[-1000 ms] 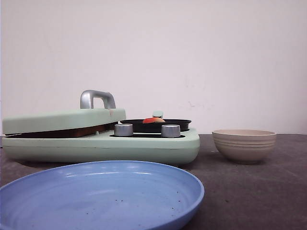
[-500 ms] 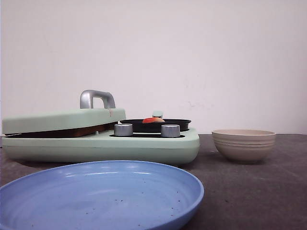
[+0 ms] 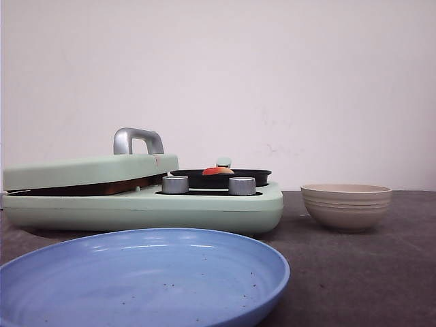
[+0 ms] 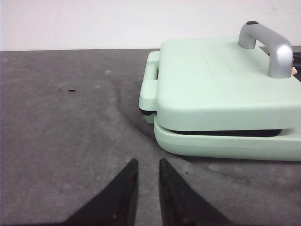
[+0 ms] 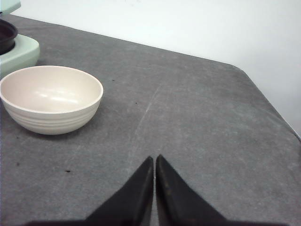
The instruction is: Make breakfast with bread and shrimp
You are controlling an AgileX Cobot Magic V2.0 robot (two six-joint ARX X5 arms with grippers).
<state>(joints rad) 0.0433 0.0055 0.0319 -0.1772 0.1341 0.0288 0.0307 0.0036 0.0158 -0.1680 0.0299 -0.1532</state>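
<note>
The shrimp (image 3: 218, 171), a small orange-red lump, lies in the black pan (image 3: 221, 178) on the right half of the mint-green breakfast maker (image 3: 204, 208). The maker's lid (image 4: 221, 89) with its silver handle (image 4: 270, 49) is down. In the gap under it only a brown strip (image 3: 95, 188) shows, which looks like the bread's crust. My left gripper (image 4: 148, 162) hovers over bare table beside the maker's left end, its fingers a narrow gap apart and holding nothing. My right gripper (image 5: 154, 157) is shut and empty, over the table to the right of the beige bowl (image 5: 51, 99).
A large blue plate (image 3: 143, 279) sits at the front of the table, before the maker. Two silver knobs (image 3: 175, 184) stand at the maker's front. The empty beige bowl (image 3: 346, 204) is right of the maker. The table's right edge (image 5: 277, 115) runs close by.
</note>
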